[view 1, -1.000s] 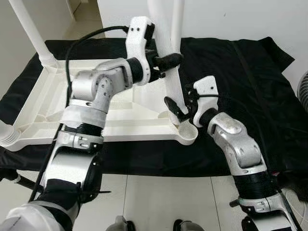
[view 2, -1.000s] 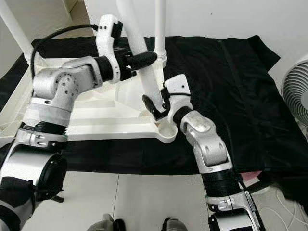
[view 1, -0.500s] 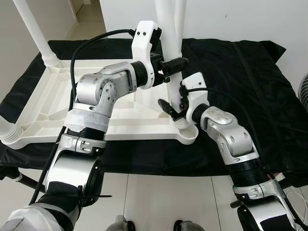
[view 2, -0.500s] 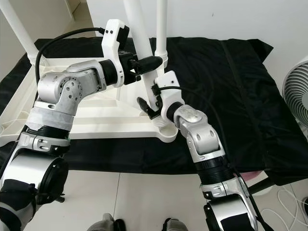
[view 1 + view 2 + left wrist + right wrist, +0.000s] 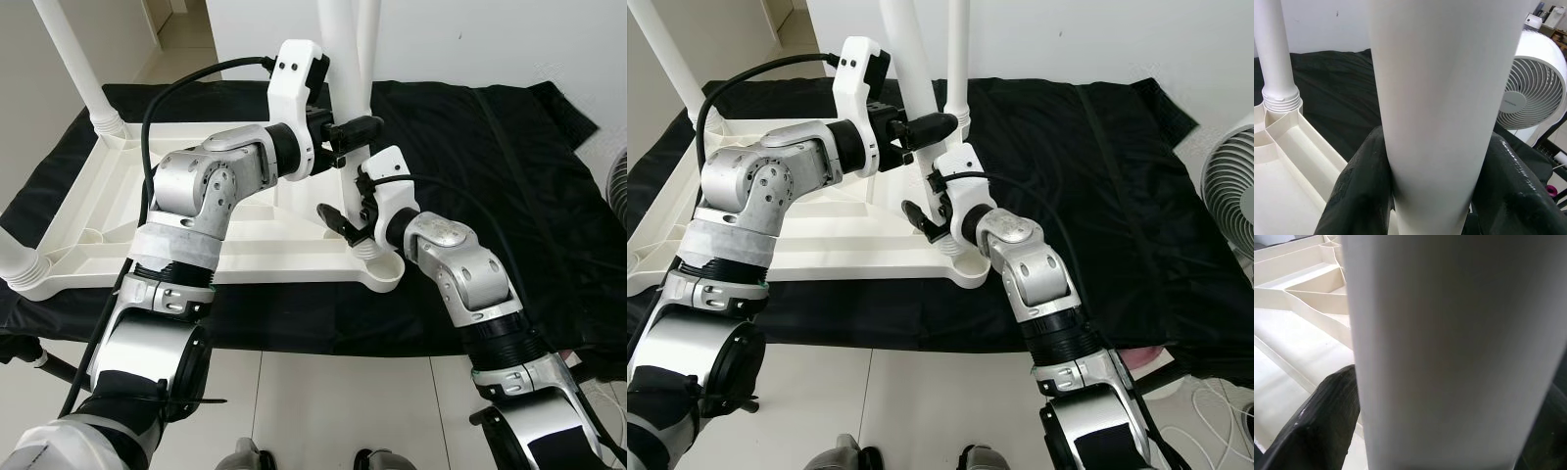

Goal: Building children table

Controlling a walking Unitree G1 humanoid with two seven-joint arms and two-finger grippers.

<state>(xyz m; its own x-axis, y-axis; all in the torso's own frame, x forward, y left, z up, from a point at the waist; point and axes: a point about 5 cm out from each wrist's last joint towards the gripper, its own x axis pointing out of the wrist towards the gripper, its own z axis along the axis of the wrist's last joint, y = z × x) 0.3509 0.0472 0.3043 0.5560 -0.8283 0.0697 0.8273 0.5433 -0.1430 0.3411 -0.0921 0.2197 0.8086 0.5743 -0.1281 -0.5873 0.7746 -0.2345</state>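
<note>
1. Left end effector [image 5: 355,128]: both black fingers [image 5: 1359,188] closed against the sides of a white table leg [image 5: 343,59], gripping it partway up the shaft.
2. Right end effector [image 5: 345,217]: lower on the same leg, just above its base; one black finger [image 5: 1317,421] lies against the shaft, the other is mostly hidden behind it. It appears clamped on the leg.
3. White table leg: upright, its threaded foot just beside the near right corner socket [image 5: 377,266] of the tabletop.
4. Overturned white children's tabletop [image 5: 167,245]: underside up, ribbed, lying on a black cloth [image 5: 490,157] spread over a table.
5. Further legs: one standing at the far right corner [image 5: 957,59], one at the far left corner [image 5: 83,73], one at the near left corner [image 5: 15,264].
6. White fan [image 5: 1528,85]: beside the cloth on the robot's right.
7. Tiled floor [image 5: 323,401]: in front of the cloth.
</note>
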